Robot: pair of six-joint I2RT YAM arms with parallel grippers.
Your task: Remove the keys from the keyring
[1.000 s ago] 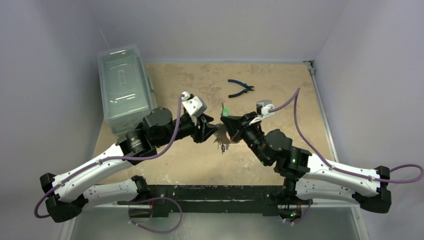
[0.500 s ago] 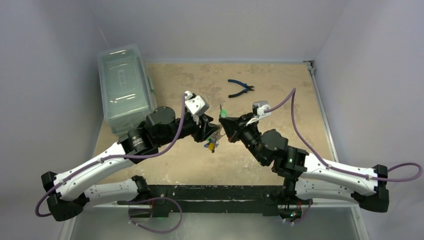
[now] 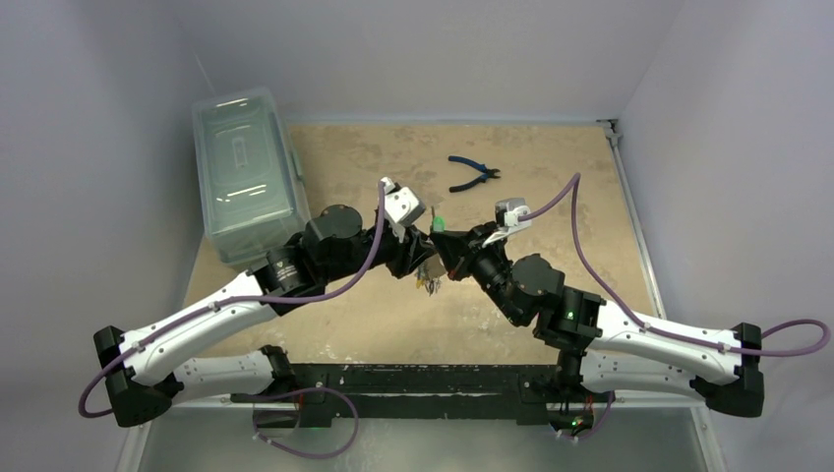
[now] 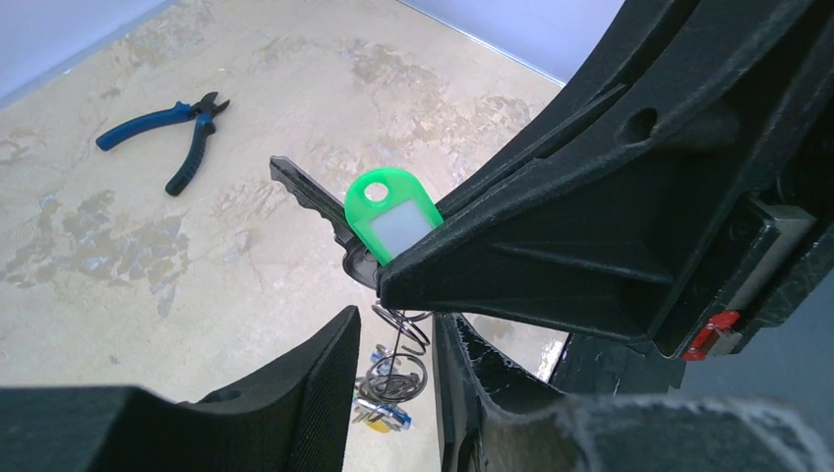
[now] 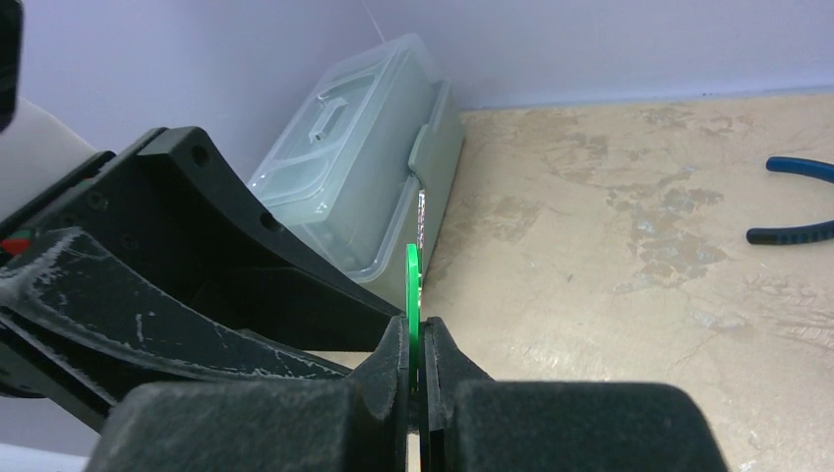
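**Two grippers meet at mid-table, sharing one bunch of keys**

Seen from above, a clear lidded box (image 3: 246,167) sits at ten o'clock on the tan table (image 3: 551,197).

Moving right, your left gripper (image 4: 396,329) reaches in to the table's centre. Its wrist camera shows its two fingers standing apart. The thin wire keyring (image 4: 402,332) hangs in the gap between them. The wire lies nearer the finger at three o'clock, and I cannot tell whether it touches. Below the ring, at six o'clock, dangle small keys (image 4: 379,417) with blue and yellow-orange heads.

Just right again, your right gripper (image 5: 414,336) is clamped tight on a green tag (image 5: 412,275). It pinches the tag's lower end, so the rest stands up toward twelve o'clock. A dark key (image 4: 307,189) juts out beside the tag toward ten o'clock. The whole bunch appears to hang from this one grip.

Farther right, at one o'clock on the table, blue-handled pliers (image 3: 474,174) lie well apart from both arms.

Expect the bunch to be light. The ring looks like stiff, springy wire, smooth and thin, so it will likely twist or slide out of a loose pinch. The keys swing freely and make poor handles. The plastic tag may pivot in the right gripper if you pull sideways. Take the ring itself, flat across its coil, close beneath the tag.
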